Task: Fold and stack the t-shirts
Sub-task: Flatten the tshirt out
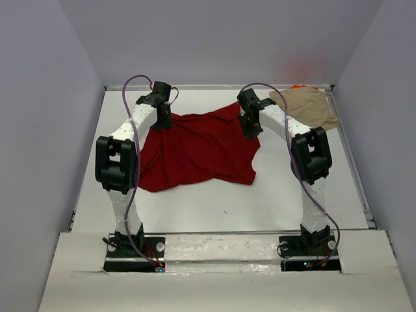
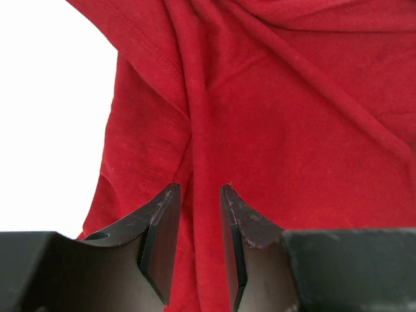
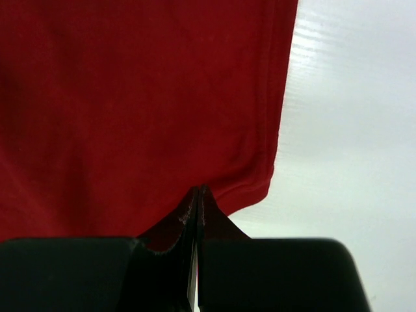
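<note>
The right gripper point(image 3: 198, 190) sits at the bottom centre of its wrist view. Its fingers are pressed together, pinching the hem of the dark red t-shirt point(image 1: 201, 149) near the shirt's corner.

The left gripper point(image 2: 198, 195) sits at the bottom centre of its own view. Its fingers are a little apart, with a bunched ridge of the same shirt lying below them and folds fanning upward from that spot.

From above, the red shirt lies crumpled across the middle of the white table point(image 1: 227, 208), between the two arms. A tan t-shirt point(image 1: 309, 107) lies rumpled in the upper right. A sliver of orange fabric point(image 1: 299, 86) peeks out at its far edge.
</note>
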